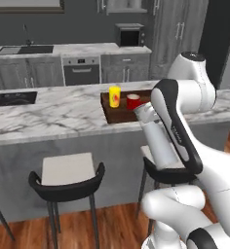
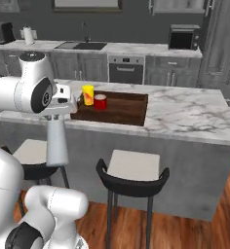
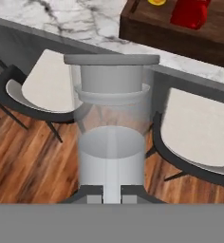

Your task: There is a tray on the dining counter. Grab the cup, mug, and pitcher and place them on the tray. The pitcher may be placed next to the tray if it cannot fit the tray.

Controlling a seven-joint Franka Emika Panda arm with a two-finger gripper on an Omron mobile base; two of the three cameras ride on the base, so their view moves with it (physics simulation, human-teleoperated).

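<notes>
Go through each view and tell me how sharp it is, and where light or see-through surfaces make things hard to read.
Left base view: soft, even light; the arm hides part of the tray. Right base view: equally soft; cup and mug read clearly, the pitcher looks pale against the grey counter front. Hand view: the pitcher is see-through, stools and floor showing through its wall; the tool grips its upper end.

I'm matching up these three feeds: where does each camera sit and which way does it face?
Left base view: behind the arm's left, facing the dining counter; arm rises lower right.
Right base view: behind its right, same counter; arm lower left.
Hand view: on the hand, looking along the held pitcher toward stools and floor.
All share the tray, cup and mug.
</notes>
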